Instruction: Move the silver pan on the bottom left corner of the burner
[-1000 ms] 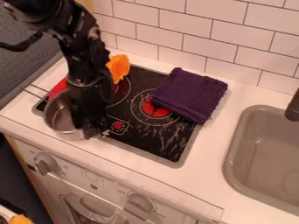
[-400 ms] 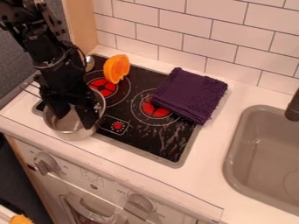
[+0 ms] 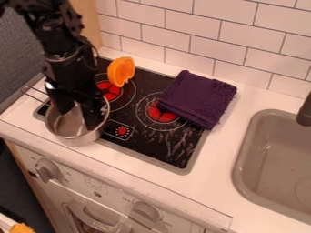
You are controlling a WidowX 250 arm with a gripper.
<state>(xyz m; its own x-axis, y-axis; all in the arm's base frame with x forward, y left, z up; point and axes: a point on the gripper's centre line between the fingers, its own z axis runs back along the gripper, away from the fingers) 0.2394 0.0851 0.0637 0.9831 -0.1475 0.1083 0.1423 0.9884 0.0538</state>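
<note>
The gripper (image 3: 77, 119) hangs over the silver pan at the left, its two fingers spread apart, their lower ends over or inside the pan's opening. The silver pan (image 3: 74, 135) stands upright at the lower left corner of the black burner top (image 3: 159, 145), partly past its front left edge. Its thin wire handle (image 3: 35, 94) points to the upper left. Part of the pan's back rim is hidden behind the gripper. Whether a finger touches the pan, I cannot tell.
An orange object (image 3: 121, 71) stands at the back of the burner top. A folded purple towel (image 3: 198, 98) lies over its back right part. Further right is a grey sink (image 3: 242, 152) with a dark faucet (image 3: 305, 111). Oven knobs line the counter's front, and a tiled wall rises behind.
From one second ago the gripper has shifted left and turned, uncovering the back left burner ring and more of the pan. Since the later frame it has moved slightly right. The pan looks unmoved.
</note>
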